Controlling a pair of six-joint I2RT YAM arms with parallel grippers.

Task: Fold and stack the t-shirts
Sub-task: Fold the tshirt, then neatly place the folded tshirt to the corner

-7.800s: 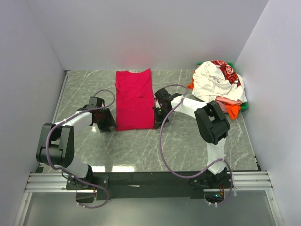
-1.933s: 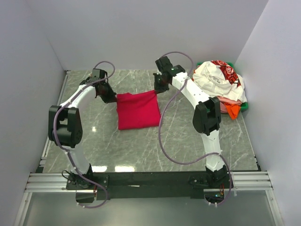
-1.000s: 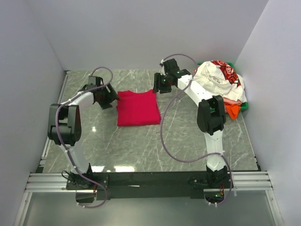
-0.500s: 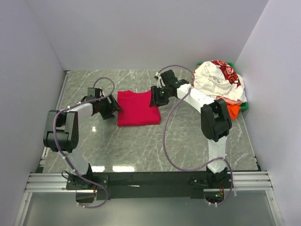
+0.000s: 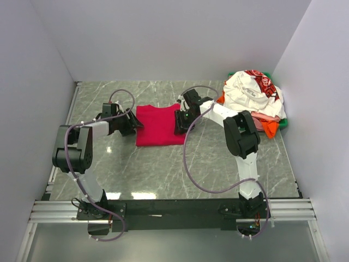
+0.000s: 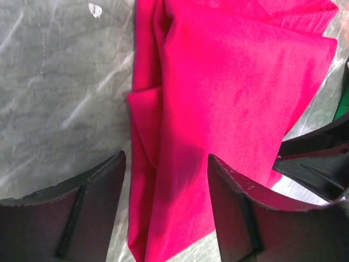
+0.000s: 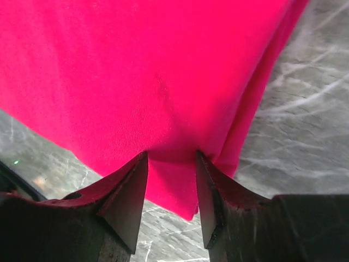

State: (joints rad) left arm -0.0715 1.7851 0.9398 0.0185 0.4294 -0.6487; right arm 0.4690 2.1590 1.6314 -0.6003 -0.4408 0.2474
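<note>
A crimson red t-shirt (image 5: 159, 126) lies folded into a small rectangle on the grey marble table (image 5: 163, 169). My left gripper (image 5: 134, 125) stands open at its left edge. In the left wrist view, my left gripper (image 6: 166, 164) has its jaws well apart, with layered red cloth (image 6: 229, 87) under them. My right gripper (image 5: 179, 123) is at the shirt's right edge. In the right wrist view, my right gripper (image 7: 172, 158) is open, and the red cloth (image 7: 136, 71) lies in the gap between its tips. More t-shirts (image 5: 252, 97) are heaped at the back right.
The heap has a white shirt with red-and-black print (image 5: 262, 82) on top, orange cloth (image 5: 268, 126) and a green edge (image 5: 284, 123) below. White walls close in the table on three sides. The right arm's black fingers (image 6: 319, 164) show in the left wrist view.
Both grippers have come down from the shirt's far corners to the middle of its sides. Their jaws have narrowed a little. The shirt lies flatter.
</note>
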